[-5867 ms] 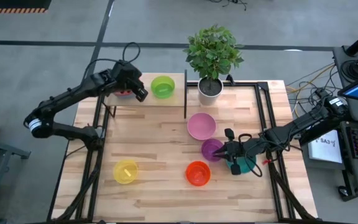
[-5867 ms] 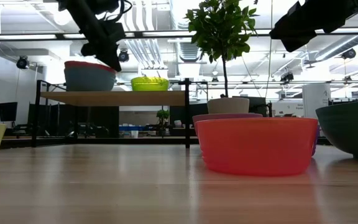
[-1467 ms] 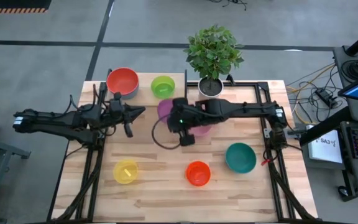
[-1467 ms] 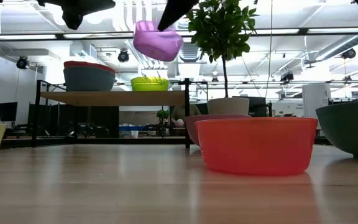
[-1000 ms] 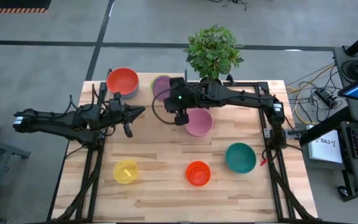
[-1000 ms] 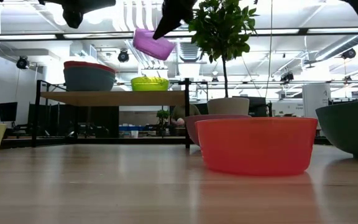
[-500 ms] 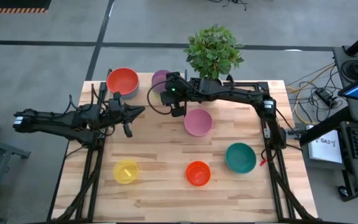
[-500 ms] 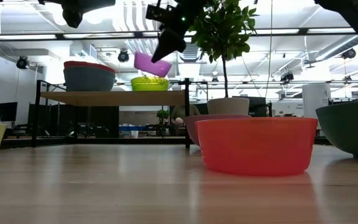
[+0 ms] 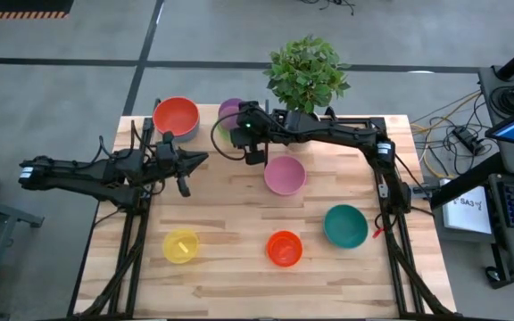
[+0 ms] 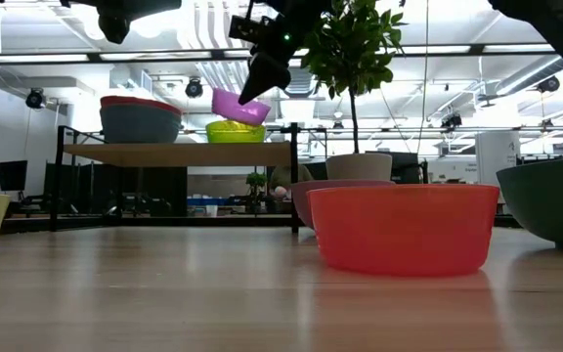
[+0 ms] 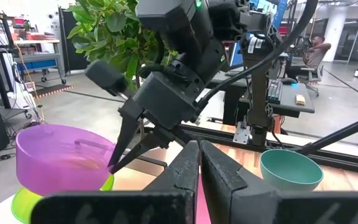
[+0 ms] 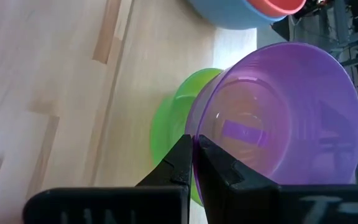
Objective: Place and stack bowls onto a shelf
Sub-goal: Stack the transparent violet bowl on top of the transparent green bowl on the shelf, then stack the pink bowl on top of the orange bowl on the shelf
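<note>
Lower the purple bowl (image 12: 278, 124), pinched at its rim by the right gripper (image 12: 192, 163), slowly and level into the green bowl (image 12: 174, 124) on the shelf (image 10: 179, 154), then let go.

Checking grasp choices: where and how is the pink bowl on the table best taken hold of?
Pinch the pink bowl's rim from above. It sits upright and open-topped, with a thin wall the fingers can straddle, as the right gripper holds the purple bowl.

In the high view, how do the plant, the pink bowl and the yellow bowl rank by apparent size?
1. Plant, clearly largest.
2. Pink bowl.
3. Yellow bowl, slightly smaller.
The plant rises nearer the camera, which enlarges it.
</note>
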`<move>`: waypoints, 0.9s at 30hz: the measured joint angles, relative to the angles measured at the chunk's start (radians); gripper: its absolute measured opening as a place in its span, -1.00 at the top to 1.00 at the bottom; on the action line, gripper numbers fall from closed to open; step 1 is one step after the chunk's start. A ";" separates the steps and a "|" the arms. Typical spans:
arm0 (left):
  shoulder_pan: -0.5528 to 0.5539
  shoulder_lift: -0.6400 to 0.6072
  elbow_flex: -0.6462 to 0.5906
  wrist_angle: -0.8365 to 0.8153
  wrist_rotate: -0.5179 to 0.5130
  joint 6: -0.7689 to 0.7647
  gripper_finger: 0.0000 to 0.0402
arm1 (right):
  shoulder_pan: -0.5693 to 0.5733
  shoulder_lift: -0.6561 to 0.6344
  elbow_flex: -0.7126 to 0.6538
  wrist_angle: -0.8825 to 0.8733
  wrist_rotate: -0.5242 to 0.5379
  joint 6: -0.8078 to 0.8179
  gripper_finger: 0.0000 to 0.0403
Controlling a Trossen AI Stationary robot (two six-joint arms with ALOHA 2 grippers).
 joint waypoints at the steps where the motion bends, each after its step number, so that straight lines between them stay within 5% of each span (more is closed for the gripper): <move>1: 0.000 0.000 0.000 0.000 0.000 0.000 1.00 | 0.000 0.000 0.000 0.002 0.000 0.001 0.95; 27: 0.000 0.003 0.000 0.000 0.000 0.000 1.00 | -0.002 0.002 -0.002 0.025 0.035 0.083 0.60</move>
